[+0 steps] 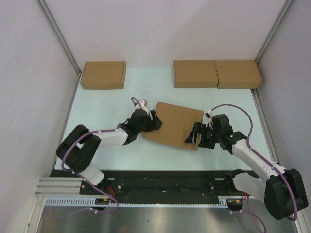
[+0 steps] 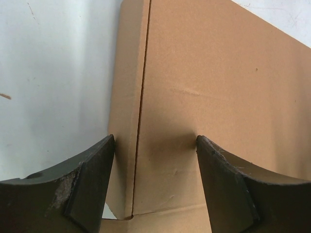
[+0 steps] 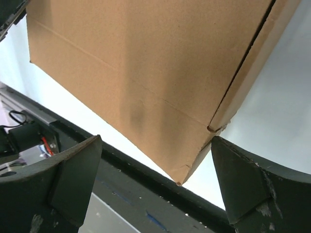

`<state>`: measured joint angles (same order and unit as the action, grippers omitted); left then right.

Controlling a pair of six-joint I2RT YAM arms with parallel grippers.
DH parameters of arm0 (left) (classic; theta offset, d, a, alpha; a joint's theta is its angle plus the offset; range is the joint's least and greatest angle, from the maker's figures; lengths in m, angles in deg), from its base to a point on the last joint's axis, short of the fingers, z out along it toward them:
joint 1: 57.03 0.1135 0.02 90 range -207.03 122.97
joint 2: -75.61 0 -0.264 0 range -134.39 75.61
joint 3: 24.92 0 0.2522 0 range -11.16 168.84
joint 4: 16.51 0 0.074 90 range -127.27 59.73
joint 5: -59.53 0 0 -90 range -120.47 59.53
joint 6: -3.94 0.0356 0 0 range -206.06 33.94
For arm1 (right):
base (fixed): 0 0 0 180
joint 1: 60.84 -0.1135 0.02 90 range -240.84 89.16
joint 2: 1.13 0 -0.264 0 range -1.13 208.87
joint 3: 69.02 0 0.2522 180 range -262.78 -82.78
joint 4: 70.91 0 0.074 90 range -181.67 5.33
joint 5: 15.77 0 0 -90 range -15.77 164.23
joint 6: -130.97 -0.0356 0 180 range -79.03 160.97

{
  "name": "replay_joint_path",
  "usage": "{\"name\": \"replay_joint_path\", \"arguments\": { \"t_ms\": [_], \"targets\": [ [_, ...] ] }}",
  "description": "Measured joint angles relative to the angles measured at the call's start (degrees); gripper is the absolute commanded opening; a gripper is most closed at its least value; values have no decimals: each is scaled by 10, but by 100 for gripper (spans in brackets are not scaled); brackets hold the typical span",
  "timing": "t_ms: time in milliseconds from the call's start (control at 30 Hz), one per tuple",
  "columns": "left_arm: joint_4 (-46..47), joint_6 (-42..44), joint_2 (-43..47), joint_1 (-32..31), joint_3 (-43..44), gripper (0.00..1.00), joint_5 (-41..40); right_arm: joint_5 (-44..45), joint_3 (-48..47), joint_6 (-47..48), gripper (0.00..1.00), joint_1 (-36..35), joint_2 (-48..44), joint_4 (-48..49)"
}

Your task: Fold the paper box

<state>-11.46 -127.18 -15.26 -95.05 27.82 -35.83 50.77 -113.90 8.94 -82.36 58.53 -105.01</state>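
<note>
The paper box [image 1: 176,124] lies with its lid down and its near flap still sticking out, in the middle of the table, turned a little askew. My left gripper [image 1: 156,119] is at its left edge, open. In the left wrist view the left gripper [image 2: 155,140] has one fingertip over the narrow side strip and the other over the box's lid [image 2: 218,73]. My right gripper [image 1: 193,134] is at the box's near right corner, open wide. In the right wrist view the right gripper [image 3: 156,140] has that corner of the box [image 3: 136,58] between its fingers, which do not touch it.
Three smaller closed cardboard boxes stand along the back wall: one at the left [image 1: 103,74] and two side by side at the right [image 1: 195,74] [image 1: 238,74]. The black base rail [image 1: 165,177] runs along the near edge. Grey walls close in both sides.
</note>
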Motion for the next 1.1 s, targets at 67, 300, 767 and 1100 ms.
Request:
{"name": "replay_joint_path", "arguments": {
  "t_ms": [67, 300, 767, 1100],
  "targets": [
    [0, -1, 0, 0, 0, 72, 1, 8, -4, 9, 100, 1, 0, -6],
    [-1, -5, 4, -1, -5, 73, 8, 20, -5, 28, 100, 10, 0, -13],
    [2, -9, 19, -1, -24, 73, 22, -25, -5, 19, 100, 38, 5, -8],
    [-12, -9, 45, 2, -40, 73, 26, -47, -5, 10, 100, 47, 16, -3]
  ]
}}
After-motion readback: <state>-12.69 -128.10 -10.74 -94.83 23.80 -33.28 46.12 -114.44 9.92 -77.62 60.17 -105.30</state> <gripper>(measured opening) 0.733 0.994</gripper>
